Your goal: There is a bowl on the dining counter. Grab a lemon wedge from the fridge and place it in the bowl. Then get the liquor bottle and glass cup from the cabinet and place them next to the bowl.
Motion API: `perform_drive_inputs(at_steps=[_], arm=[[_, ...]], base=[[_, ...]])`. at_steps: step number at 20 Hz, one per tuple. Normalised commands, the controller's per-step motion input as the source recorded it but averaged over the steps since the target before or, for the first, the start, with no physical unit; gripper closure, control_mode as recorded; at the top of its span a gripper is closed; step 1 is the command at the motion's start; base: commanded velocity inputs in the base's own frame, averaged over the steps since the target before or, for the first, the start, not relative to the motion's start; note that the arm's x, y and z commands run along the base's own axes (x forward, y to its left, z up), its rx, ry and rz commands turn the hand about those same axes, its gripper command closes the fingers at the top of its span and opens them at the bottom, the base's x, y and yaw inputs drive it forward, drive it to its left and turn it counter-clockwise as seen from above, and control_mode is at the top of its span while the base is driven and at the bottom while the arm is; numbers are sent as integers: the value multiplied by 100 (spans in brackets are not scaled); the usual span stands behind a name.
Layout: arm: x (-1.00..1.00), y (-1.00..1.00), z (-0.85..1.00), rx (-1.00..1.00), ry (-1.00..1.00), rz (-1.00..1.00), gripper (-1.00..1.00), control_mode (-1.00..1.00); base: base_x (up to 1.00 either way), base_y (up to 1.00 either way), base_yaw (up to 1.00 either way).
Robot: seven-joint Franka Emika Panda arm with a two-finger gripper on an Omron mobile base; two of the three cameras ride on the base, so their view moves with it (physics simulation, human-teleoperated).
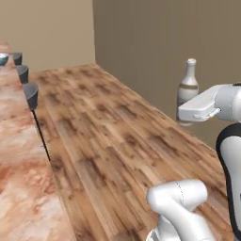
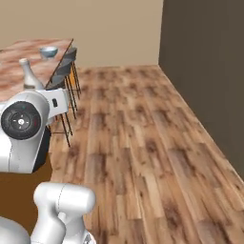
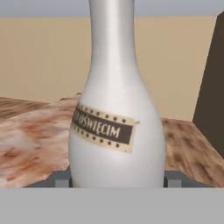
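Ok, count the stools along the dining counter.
3, in a row at the counter's edge: nearest stool, middle stool, farthest stool. More may be hidden behind the arm.

Smooth white liquor bottle (image 3: 116,131), marbled counter (image 1: 21,164), wood-plank floor (image 2: 143,143)

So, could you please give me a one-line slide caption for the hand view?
White liquor bottle with a dark label, upright between the fingers, marbled dining counter behind.
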Motion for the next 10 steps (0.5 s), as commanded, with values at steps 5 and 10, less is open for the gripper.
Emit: perform_drive_inputs(at_steps=[5, 10], arm=[[0, 0, 0, 0, 0, 0, 100, 100], [0, 0, 0, 0, 0, 0, 100, 100]], base=[[100, -36, 45], [100, -62, 25]])
